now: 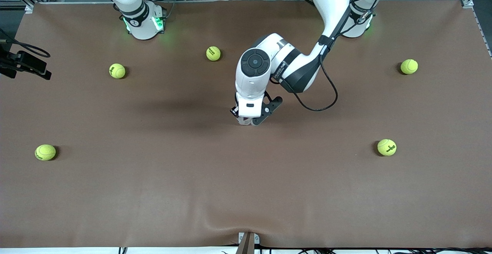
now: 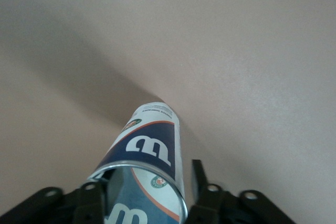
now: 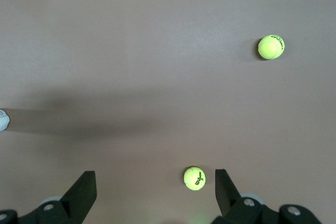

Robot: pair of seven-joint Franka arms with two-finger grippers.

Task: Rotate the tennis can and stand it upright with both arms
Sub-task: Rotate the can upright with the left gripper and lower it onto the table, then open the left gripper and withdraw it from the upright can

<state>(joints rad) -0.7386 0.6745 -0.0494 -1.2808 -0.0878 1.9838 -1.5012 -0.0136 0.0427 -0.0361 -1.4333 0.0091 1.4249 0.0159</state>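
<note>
The tennis can (image 2: pixel 149 140), a clear tube with a white and dark-blue label and a white "W", stands on end on the brown table near its middle. Its metal rim points up into the left wrist view. My left gripper (image 2: pixel 155 174) hangs straight over the can's top, open, with one finger (image 2: pixel 198 174) a small gap away from the rim. In the front view the left hand (image 1: pixel 250 110) covers the can, and only a sliver of the tennis can (image 1: pixel 243 122) shows. My right gripper (image 3: pixel 153 176) is open and empty, high over the table near its own base.
Several yellow-green tennis balls lie scattered around: one (image 1: pixel 213 53) and another (image 1: pixel 117 70) toward the bases, one (image 1: pixel 409 66) and one (image 1: pixel 386 147) at the left arm's end, one (image 1: pixel 45 152) at the right arm's end. The black device (image 1: pixel 23 63) seen at the table's edge is my right gripper.
</note>
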